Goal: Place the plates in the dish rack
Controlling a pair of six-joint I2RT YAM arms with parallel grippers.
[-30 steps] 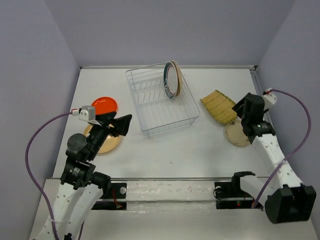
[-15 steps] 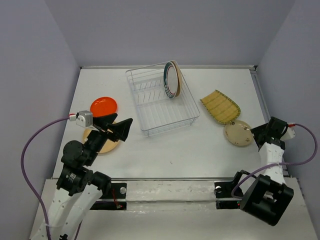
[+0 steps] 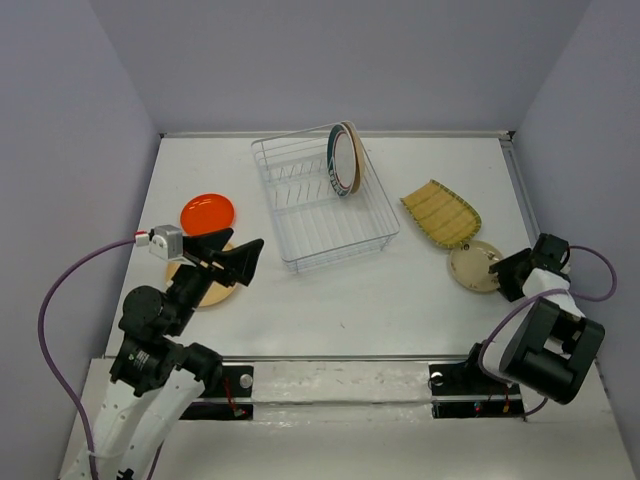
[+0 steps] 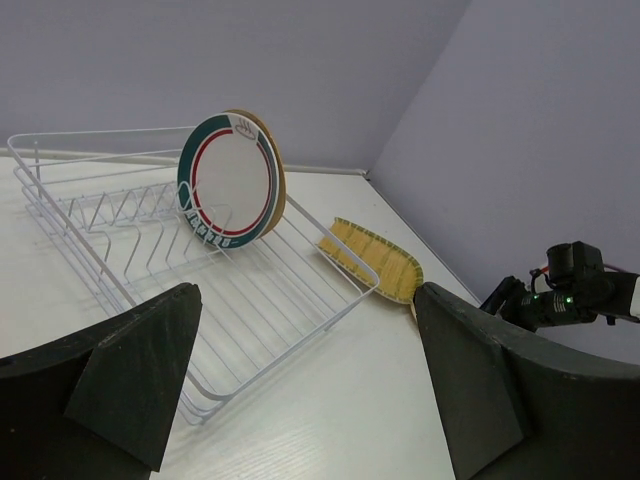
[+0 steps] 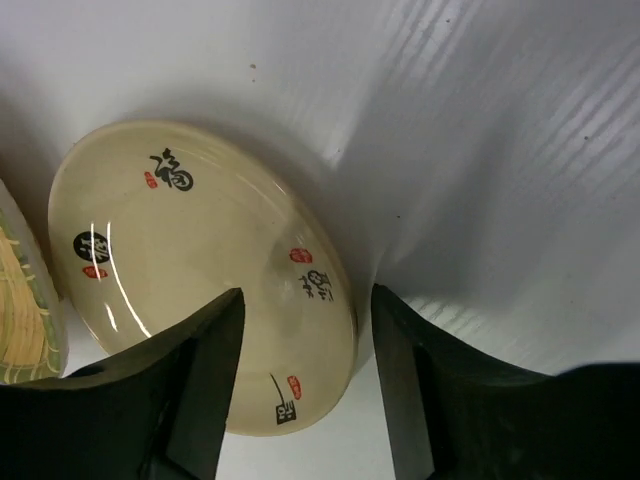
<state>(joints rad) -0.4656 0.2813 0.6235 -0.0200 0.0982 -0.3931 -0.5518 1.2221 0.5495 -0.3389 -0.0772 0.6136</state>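
The wire dish rack point(image 3: 322, 208) stands at the middle back. It holds a white teal-rimmed plate point(image 3: 342, 162) upright with a tan plate right behind it; both show in the left wrist view point(image 4: 228, 180). An orange-red plate point(image 3: 207, 211) and a tan plate point(image 3: 207, 288) lie at the left. My left gripper point(image 3: 236, 259) is open and empty above the tan plate. A yellow-green striped plate point(image 3: 440, 212) and a cream plate point(image 3: 472, 266) lie at the right. My right gripper point(image 3: 506, 272) is open, low at the cream plate's point(image 5: 190, 270) rim, one finger point(image 5: 200, 385) over it.
Purple walls close in the table on three sides. A metal rail point(image 3: 340, 358) runs along the near edge by the arm bases. The striped plate's edge point(image 5: 18, 300) touches or overlaps the cream plate on its far side.
My right arm has folded down and back, bringing its gripper from above the cream plate to low at its right rim. My left gripper has drawn back slightly.
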